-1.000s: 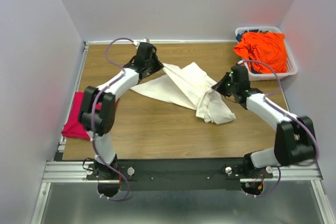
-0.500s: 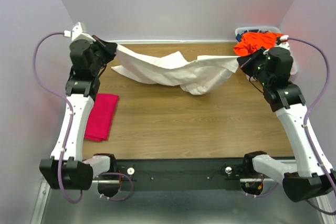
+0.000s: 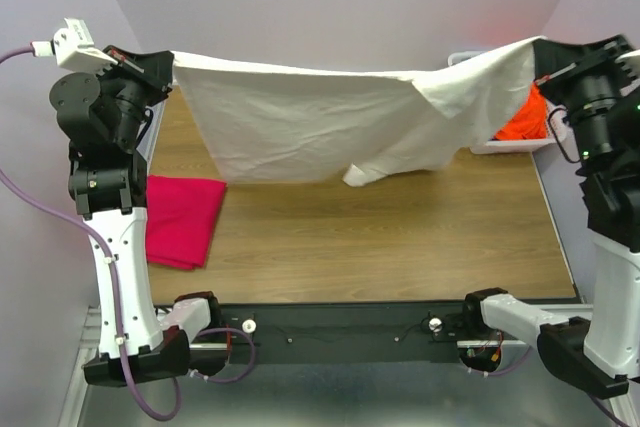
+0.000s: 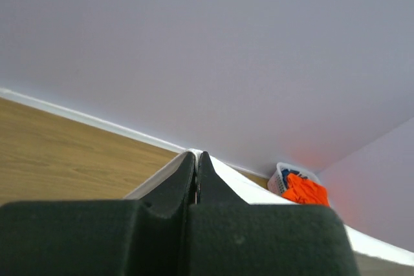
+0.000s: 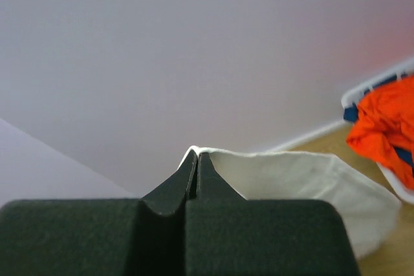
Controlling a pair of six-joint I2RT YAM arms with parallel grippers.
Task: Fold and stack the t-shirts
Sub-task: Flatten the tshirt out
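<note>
Pinching with the left gripper (image 3: 171,59), fingers pressed together on one upper corner of the cream-white t-shirt (image 3: 300,117), held high at 10 o'clock in the top view. Pinching likewise with the right gripper (image 3: 538,49), closed tight on the opposite upper corner, held high at 2 o'clock.

Stretched between the two into a wide sheet from 10 to 2 o'clock, top edge nearly straight. Hanging above the far half of the table (image 3: 400,237), lower edge uneven, with a bunched fold dropping lowest just right of centre. Hard to tell whether that fold touches the wood or hangs just above it.

From the left wrist: black fingers (image 4: 181,179) meeting tip to tip, a thin band of white cloth running off toward 4 o'clock. From the right wrist: fingers (image 5: 178,182) closed the same way, a broad fold of the cream cloth spreading toward 3 o'clock.

Lying flat and folded at 8 o'clock, by the table's left edge: the magenta-pink t-shirt (image 3: 180,219), just beside the left arm's upright link.

Crumpled in the white lattice basket (image 3: 505,147) at 2 o'clock, in the far right corner: the bright orange t-shirt (image 3: 520,119), partly hidden behind the hanging cream cloth in the top view. Showing beside it in the right wrist view, a bit of dark blue cloth (image 5: 351,113).
</note>
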